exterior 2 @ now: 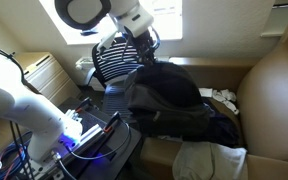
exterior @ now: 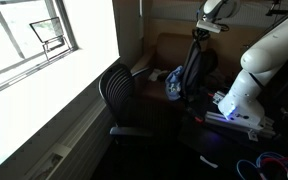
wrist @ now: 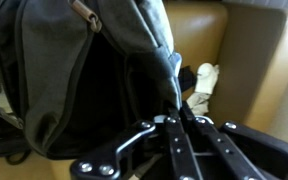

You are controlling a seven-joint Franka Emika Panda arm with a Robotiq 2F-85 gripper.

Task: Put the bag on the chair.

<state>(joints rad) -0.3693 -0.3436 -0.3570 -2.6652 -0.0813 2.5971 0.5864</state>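
Observation:
The bag is a dark grey-black backpack [exterior 2: 172, 100]. In an exterior view it hangs as a dark shape [exterior: 193, 70] under my gripper [exterior: 201, 32], beside the black mesh office chair [exterior: 119, 95]. In an exterior view my gripper [exterior 2: 144, 45] grips the bag's top, with the chair's striped back [exterior 2: 112, 62] just behind it. In the wrist view the jaws [wrist: 174, 120] are shut on a fold of the bag's top [wrist: 149, 40]. The bag's body [wrist: 54, 90] hangs to the left.
A brown leather couch [exterior 2: 274, 90] lies under and behind the bag and also shows in an exterior view [exterior: 164, 50]. Pale cloths lie on it [exterior 2: 209, 160], with a blue-white item [exterior: 174, 85]. My arm's base [exterior: 234, 105] with cables stands close by. A window [exterior: 24, 40] faces the chair.

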